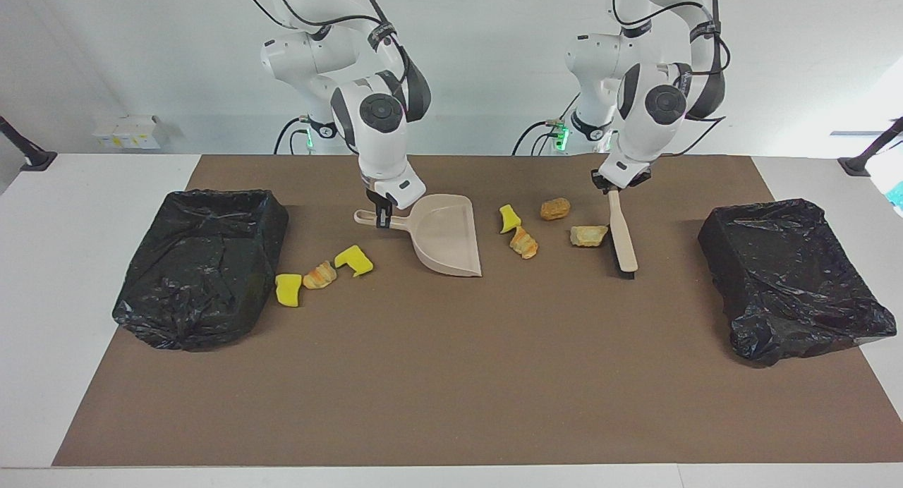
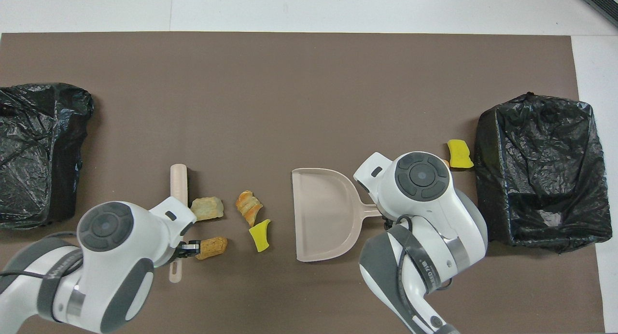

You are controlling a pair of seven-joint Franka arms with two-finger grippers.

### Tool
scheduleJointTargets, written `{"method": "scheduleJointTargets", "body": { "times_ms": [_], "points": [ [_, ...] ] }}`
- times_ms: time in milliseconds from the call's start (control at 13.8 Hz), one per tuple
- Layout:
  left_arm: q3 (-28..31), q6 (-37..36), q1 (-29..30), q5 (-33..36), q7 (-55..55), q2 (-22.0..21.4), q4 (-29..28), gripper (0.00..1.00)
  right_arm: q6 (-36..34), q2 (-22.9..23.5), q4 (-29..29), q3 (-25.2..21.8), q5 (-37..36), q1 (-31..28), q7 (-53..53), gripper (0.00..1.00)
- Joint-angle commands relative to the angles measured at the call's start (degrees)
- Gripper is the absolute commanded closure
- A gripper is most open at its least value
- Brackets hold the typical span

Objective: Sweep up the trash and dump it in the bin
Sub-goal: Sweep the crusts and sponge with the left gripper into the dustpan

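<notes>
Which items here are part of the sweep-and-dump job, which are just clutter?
In the job:
- trash pieces
- brush, held by left end effector
- dustpan, held by right end effector
- two black-bagged bins

Lying about:
- white box off the mat

High facing and overhead cameras share the brown mat (image 1: 451, 375)
</notes>
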Motion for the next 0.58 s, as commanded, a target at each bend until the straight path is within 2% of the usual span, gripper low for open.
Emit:
{"method": "scheduleJointTargets", "body": {
  "times_ms": [0, 218, 508],
  "points": [
    [0.70, 5.21, -8.00, -3.91, -6.98, 3.44, -0.12, 1.00, 0.04, -1.58, -1.90, 0.14, -0.17, 1.63, 3.76, 1.00],
    [0.61, 10.04, -15.83, -9.98, -9.90, 4.59, 0.67, 1.00, 0.04, -1.58, -1.90, 0.14, -0.17, 1.63, 3.86, 1.00],
    [0.35, 10.49, -21.55, -12.71, -15.51, 6.88, 5.85, 1.00, 0.12, -1.58, -1.90, 0.14, -0.17, 1.63, 3.86, 1.00]
  ]
}}
